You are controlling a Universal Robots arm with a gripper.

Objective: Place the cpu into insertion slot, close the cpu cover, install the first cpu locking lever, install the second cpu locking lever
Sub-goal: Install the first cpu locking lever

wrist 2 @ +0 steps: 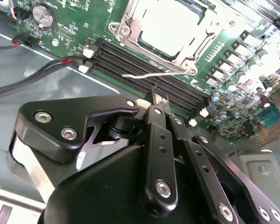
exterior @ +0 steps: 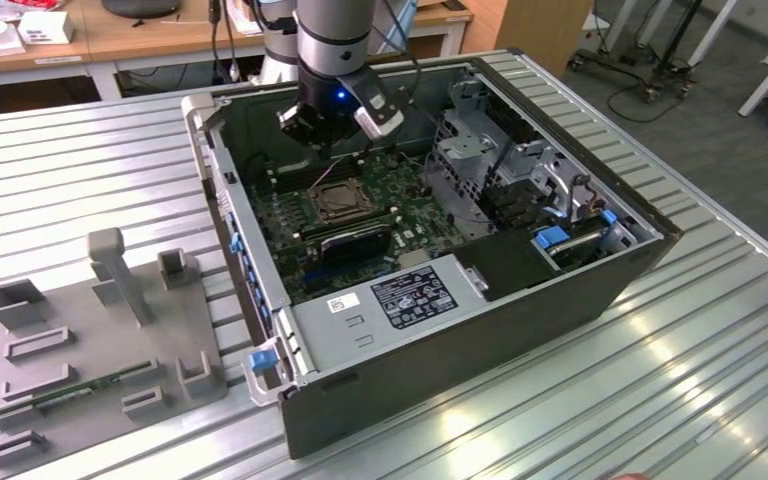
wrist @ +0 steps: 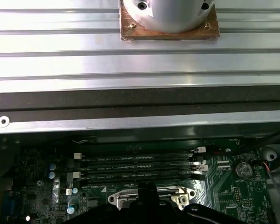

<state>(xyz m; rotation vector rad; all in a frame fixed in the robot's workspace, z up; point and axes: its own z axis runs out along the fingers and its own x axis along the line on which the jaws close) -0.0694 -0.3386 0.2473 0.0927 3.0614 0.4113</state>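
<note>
Claw (wrist 2: 159, 100) pressed together, empty, tips just short of loose locking lever (wrist 2: 149, 74). Cpu (wrist 2: 170, 23) beyond it, seated in insertion slot (exterior: 337, 203), cpu cover (wrist 2: 130, 24) looks down. Likely risk: thin springy wire slips off narrow tips, which then scrape memory slots (wrist 2: 130, 58) beneath claw.

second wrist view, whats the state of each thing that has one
cpu: seated flat in place
cpu cover: down, framing the cpu
locking lever: looks unlatched, free end over the memory slots
gripper: shut, holding nothing
</note>
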